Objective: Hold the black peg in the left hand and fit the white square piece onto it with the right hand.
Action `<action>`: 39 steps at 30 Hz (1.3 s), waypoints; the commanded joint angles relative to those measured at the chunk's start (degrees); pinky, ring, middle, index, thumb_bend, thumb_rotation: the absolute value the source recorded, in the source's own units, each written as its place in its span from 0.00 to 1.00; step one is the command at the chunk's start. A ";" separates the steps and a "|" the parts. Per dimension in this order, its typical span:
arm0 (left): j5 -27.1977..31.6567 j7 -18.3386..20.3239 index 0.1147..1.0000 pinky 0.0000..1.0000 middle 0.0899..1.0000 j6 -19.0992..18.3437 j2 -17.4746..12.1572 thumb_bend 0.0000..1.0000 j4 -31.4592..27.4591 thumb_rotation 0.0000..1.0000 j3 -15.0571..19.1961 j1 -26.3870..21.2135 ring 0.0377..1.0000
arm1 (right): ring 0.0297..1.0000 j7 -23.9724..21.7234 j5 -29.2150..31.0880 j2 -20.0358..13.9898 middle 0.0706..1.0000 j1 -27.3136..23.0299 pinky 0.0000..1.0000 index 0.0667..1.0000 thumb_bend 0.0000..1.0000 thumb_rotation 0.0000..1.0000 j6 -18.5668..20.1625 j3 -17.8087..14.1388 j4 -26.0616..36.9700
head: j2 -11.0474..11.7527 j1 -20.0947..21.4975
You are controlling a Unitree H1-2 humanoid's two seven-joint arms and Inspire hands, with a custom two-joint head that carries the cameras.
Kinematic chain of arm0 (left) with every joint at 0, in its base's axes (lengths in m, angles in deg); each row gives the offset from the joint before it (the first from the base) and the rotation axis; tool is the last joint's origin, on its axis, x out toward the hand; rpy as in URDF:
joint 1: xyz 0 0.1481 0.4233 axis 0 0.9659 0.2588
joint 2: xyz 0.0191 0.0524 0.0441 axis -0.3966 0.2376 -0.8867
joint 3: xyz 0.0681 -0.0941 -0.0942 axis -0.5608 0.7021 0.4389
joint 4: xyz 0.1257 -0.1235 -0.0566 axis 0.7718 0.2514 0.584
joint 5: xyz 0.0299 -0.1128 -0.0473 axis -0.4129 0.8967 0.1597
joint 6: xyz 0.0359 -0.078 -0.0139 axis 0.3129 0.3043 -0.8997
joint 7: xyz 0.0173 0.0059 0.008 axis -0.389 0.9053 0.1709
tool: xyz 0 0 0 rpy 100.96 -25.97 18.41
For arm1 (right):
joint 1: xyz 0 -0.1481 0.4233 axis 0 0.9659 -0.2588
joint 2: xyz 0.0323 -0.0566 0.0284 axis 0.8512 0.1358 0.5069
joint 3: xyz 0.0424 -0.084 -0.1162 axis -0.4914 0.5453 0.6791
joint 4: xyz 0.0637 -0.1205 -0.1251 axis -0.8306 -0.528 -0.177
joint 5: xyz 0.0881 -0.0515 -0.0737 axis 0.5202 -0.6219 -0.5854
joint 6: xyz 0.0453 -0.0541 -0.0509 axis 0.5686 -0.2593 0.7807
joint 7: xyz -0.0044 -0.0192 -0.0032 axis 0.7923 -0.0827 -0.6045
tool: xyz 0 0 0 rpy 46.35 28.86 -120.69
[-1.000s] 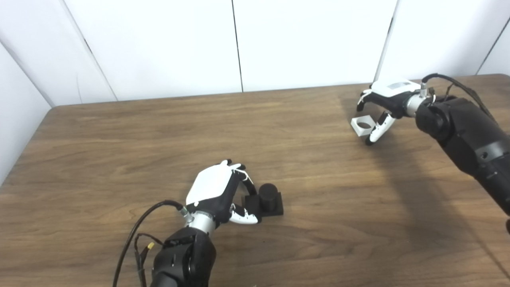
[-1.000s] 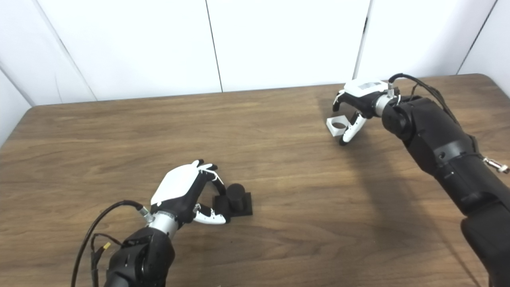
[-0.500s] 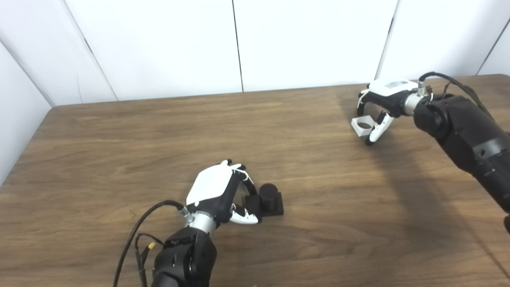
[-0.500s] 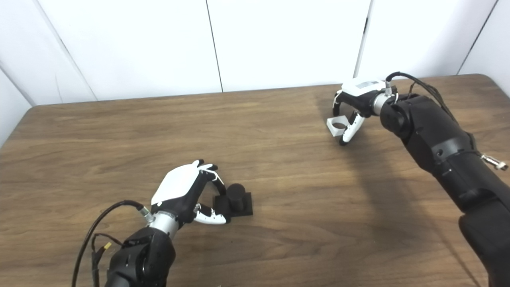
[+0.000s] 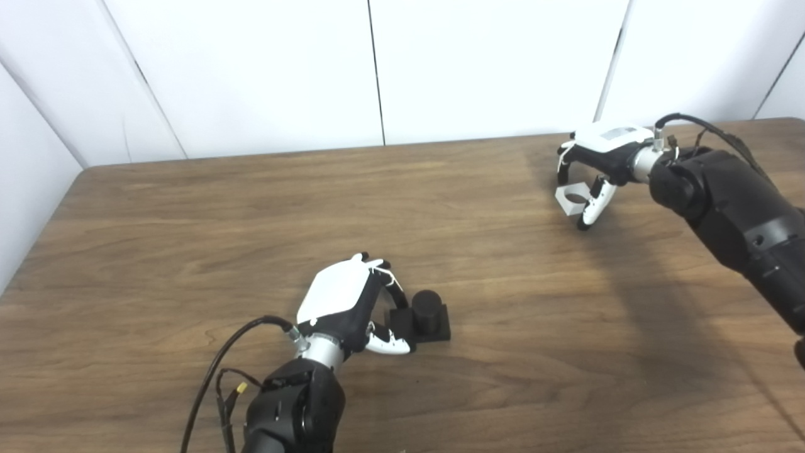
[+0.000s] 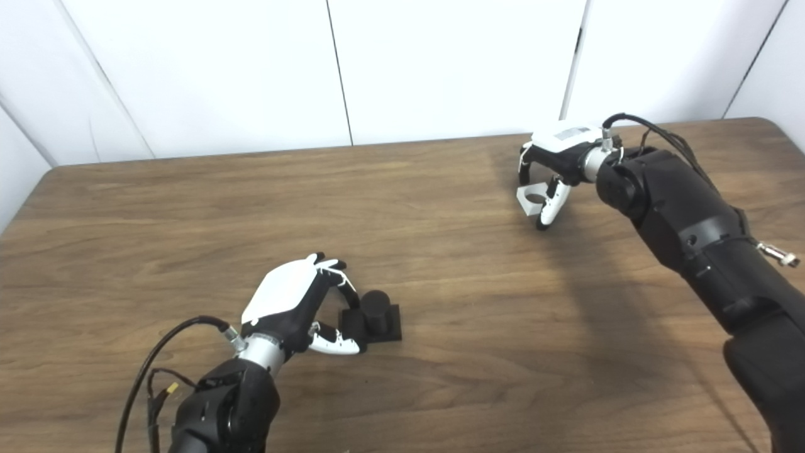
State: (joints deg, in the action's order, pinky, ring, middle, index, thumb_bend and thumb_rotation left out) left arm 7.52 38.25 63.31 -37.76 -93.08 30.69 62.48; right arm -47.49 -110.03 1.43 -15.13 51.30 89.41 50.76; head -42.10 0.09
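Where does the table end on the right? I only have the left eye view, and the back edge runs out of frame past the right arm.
Observer: The right eye view shows the table ending in a rounded far right corner, just beyond the right arm.
Operator: Anything further down that arm that I'm missing?
Observer: A small silver fitting sticks out from the forearm's outer side.

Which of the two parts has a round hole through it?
The white square piece, at the right hand. The black peg carries a solid round post instead.
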 commanded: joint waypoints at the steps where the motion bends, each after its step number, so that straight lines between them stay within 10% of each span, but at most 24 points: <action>1: -0.45 0.35 0.42 1.00 0.90 0.55 0.34 0.52 -0.69 0.06 -0.67 -0.49 1.00 | 1.00 -0.01 -1.04 -1.14 0.92 -1.45 0.97 0.63 0.76 0.20 -0.41 0.19 0.42 | -0.10 -0.03; 9: -0.52 0.13 0.42 0.99 0.90 0.56 0.36 0.52 -0.58 0.06 -0.59 -0.62 1.00 | 1.00 -0.14 -1.20 -1.43 0.91 -1.59 0.97 0.61 0.76 0.19 -1.41 0.74 0.20 | -0.01 0.00; 14: -0.48 -0.02 0.42 1.00 0.89 0.82 0.20 0.52 -0.52 0.06 -0.68 -0.74 1.00 | 1.00 0.56 -1.09 -1.57 0.91 -1.54 0.97 0.46 0.53 0.15 -2.21 0.50 -0.05 | 0.01 0.08; 39: -0.01 -0.10 0.42 1.00 0.90 0.38 0.48 0.52 -0.60 0.06 -0.31 -0.55 1.00 | 1.00 1.13 -0.85 -2.03 0.89 -1.06 0.94 0.45 0.52 0.14 -2.31 -0.13 0.43 | 0.13 0.12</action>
State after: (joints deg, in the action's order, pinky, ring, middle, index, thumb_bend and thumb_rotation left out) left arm 7.67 38.21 63.31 -37.70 -93.08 30.71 62.46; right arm -46.82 -109.85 1.02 -15.12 48.63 89.69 50.81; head -41.92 0.18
